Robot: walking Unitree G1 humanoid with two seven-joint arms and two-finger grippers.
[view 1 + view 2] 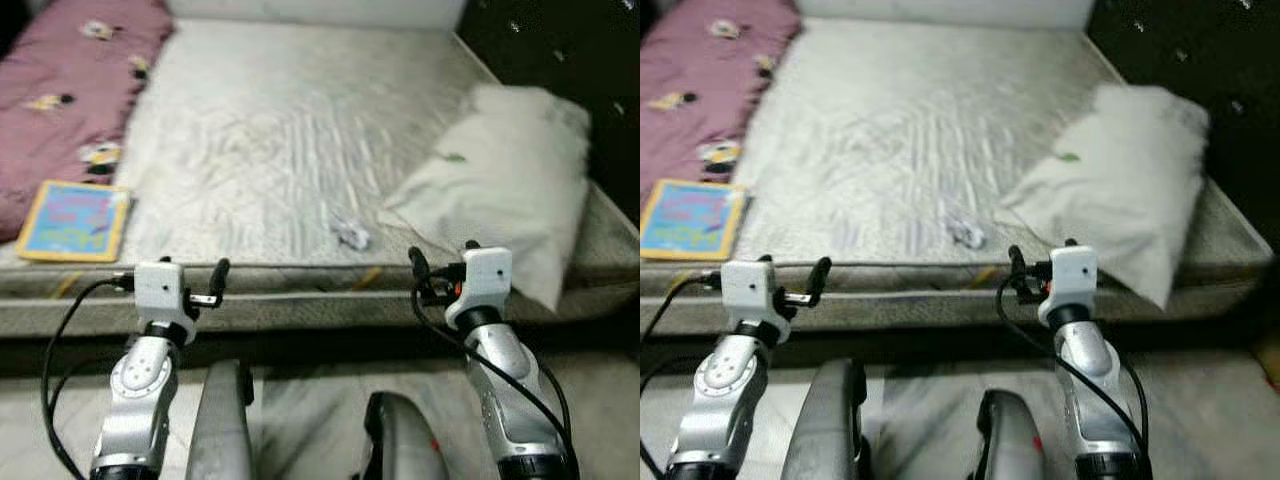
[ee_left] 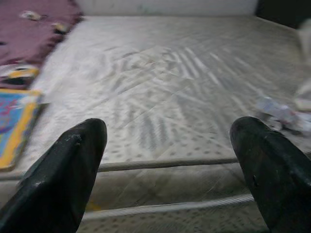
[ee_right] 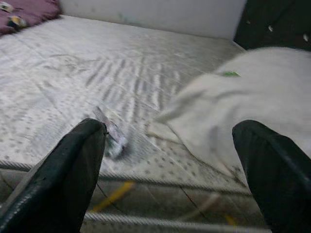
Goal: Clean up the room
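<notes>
A bare grey-white mattress [image 1: 280, 120] fills the view ahead. A small crumpled wrapper [image 1: 350, 232] lies on it near the front edge, also seen in the right wrist view [image 3: 112, 138]. To its right rests a white pillow [image 1: 500, 180], hanging over the front right corner. A colourful book [image 1: 75, 220] lies at the front left, beside a maroon blanket [image 1: 60, 90]. Both arms are raised in front of the bed edge. My left gripper [image 1: 212, 284] is open and empty, short of the mattress. My right gripper [image 1: 420, 277] is open and empty too, just right of the wrapper.
The mattress's front edge [image 1: 300, 300] runs across just beyond both grippers. A dark surface [image 1: 560, 40] borders the bed on the right. Pale floor [image 1: 310, 410] and my own legs [image 1: 225, 420] show below.
</notes>
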